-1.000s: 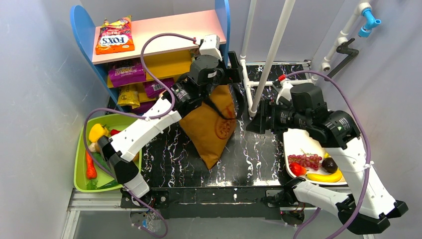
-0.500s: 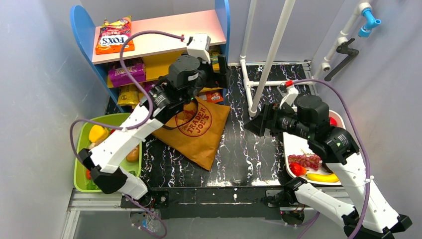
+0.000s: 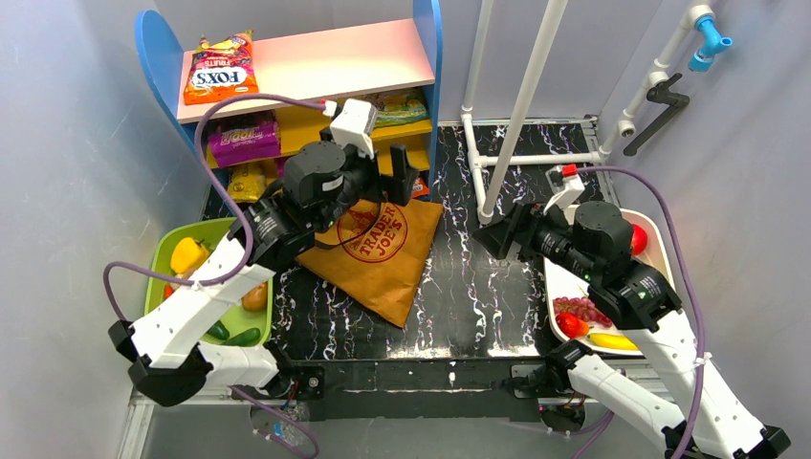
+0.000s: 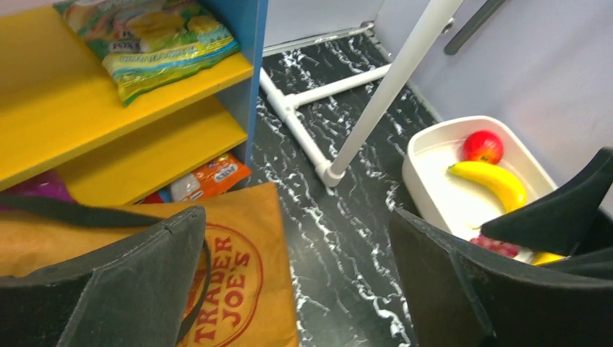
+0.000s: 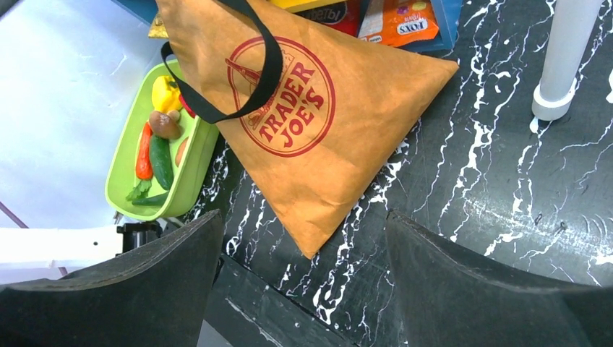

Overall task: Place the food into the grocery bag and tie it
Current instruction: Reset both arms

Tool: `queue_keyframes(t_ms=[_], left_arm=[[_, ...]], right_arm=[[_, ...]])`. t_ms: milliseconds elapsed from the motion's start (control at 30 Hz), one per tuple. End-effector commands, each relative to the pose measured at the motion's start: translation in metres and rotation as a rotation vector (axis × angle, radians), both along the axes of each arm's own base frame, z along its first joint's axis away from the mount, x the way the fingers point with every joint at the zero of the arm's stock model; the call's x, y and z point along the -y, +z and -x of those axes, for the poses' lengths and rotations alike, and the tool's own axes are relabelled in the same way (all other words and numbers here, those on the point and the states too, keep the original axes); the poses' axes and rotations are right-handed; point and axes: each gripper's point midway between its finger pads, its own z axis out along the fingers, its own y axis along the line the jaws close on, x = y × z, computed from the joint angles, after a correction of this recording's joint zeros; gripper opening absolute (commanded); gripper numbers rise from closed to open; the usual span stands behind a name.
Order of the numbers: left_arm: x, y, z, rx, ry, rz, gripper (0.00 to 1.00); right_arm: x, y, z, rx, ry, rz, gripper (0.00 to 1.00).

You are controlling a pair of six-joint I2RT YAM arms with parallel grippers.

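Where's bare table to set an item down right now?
Bare tabletop lies between the Trader Joe's bag and the white tray, in front of the pipe foot, plus a strip along the near edge. Crowded: the green tray and where the bag meets the shelf.

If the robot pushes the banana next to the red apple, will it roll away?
Probably not. The banana is curved and lies flat on its side, so it would likely slide or swivel rather than roll. The raised rim of the white tray should stop it anyway. Its smooth skin may be slippery to pinch.
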Motion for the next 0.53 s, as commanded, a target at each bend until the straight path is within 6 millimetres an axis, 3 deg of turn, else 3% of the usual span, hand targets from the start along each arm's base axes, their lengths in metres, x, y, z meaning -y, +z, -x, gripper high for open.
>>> queue_keyframes(t_ms=[0,300,500], left_arm=[[-0.027,-0.017,0.015,0.020,0.008,-0.077,0.98],[-0.075,-0.087,0.014,-0.031,0.163,-0.280,0.98],[-0.088,-0.106,0.013,-0.066,0.213,-0.312,0.98]], right_arm=[[0.001,0.007,-0.004,0.060,-0.010,-0.026,0.89],[0.010,-0.006,-0.001,0.078,-0.038,-0.013,0.93],[0.015,-0.010,-0.003,0.092,-0.058,0.009,0.93]])
